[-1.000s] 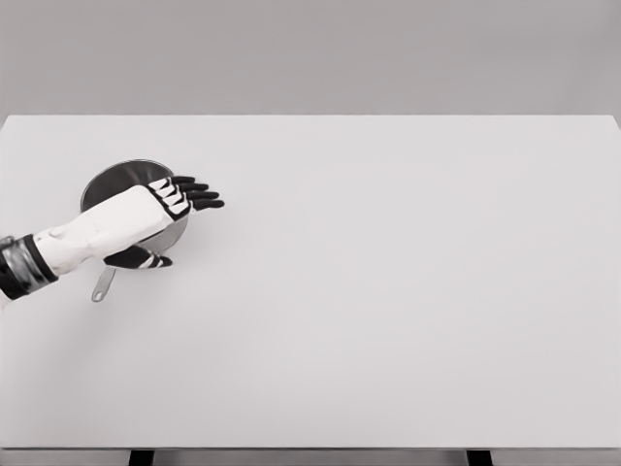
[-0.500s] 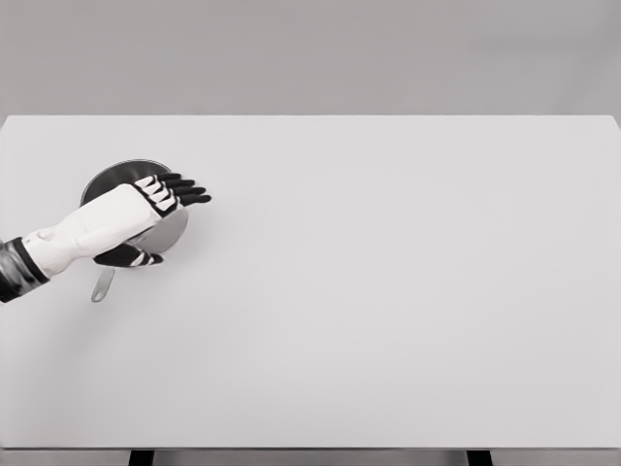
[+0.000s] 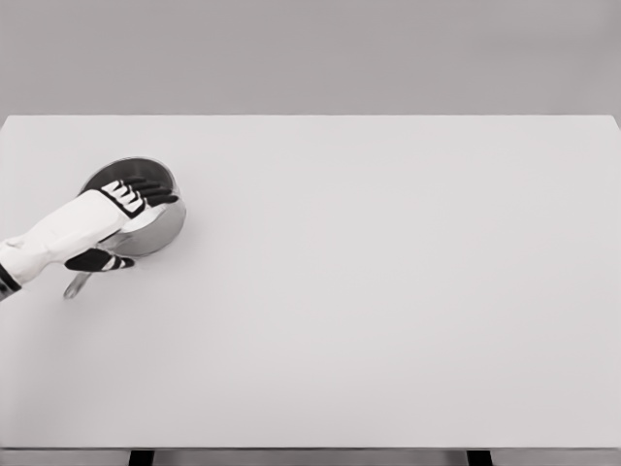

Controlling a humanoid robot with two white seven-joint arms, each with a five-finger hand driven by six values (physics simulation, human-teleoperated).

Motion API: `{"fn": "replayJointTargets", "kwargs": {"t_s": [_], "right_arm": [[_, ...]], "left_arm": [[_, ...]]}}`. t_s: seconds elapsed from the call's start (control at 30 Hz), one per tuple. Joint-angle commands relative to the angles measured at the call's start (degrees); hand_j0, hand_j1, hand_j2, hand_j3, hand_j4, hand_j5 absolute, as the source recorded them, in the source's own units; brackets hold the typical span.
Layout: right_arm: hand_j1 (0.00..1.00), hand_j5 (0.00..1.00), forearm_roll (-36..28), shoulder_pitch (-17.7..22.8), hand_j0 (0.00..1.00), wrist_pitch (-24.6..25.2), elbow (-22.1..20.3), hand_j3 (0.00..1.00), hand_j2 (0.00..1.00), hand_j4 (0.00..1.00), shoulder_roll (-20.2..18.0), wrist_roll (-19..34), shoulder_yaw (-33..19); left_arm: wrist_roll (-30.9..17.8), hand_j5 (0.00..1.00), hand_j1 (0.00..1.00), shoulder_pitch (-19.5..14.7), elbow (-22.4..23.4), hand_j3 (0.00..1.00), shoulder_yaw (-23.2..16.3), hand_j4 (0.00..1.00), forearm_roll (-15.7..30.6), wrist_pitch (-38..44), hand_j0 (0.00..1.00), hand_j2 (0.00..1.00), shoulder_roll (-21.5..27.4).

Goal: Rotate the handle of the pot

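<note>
A small steel pot point(image 3: 155, 225) stands on the white table point(image 3: 388, 291) at the left. Its short handle point(image 3: 78, 284) sticks out toward the near left. My left hand point(image 3: 121, 218) lies over the pot, arm entering from the left edge. Its black fingers point(image 3: 147, 190) stretch flat across the pot's opening, and the thumb point(image 3: 97, 261) hangs below, beside the handle's root. The hand holds nothing. Much of the pot's left side is hidden by the hand. No right arm shows.
The table's left edge runs close to the pot and handle. Two dark table legs point(image 3: 142, 456) show at the bottom edge.
My left hand has drawn back to the left across the pot. The pot's handle has swung a little to the left, its tip now nearer the table's left edge.
</note>
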Motion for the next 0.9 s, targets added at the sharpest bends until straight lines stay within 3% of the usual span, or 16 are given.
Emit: {"fn": "replayJointTargets", "kwargs": {"t_s": [0.0,0.67,0.87], "right_arm": [[1.00,1.00,0.0,0.0,1.00,0.0,0.0,1.00,1.00,1.00,0.0,0.0,0.0],[1.00,1.00,0.0,0.0,1.00,0.0,0.0,1.00,1.00,1.00,0.0,0.0,0.0],[1.00,1.00,0.0,0.0,1.00,0.0,0.0,1.00,1.00,1.00,0.0,0.0,0.0]], "left_arm": [[0.0,1.00,1.00,0.0,0.7,1.00,0.8,1.00,0.4,0.0,1.00,1.00,0.4],[0.0,1.00,1.00,0.6,8.2,1.00,5.5,1.00,0.3,0.0,1.00,1.00,2.3],[0.0,1.00,1.00,0.6,8.3,1.00,7.4,1.00,-1.4,0.0,1.00,1.00,2.2]]}}
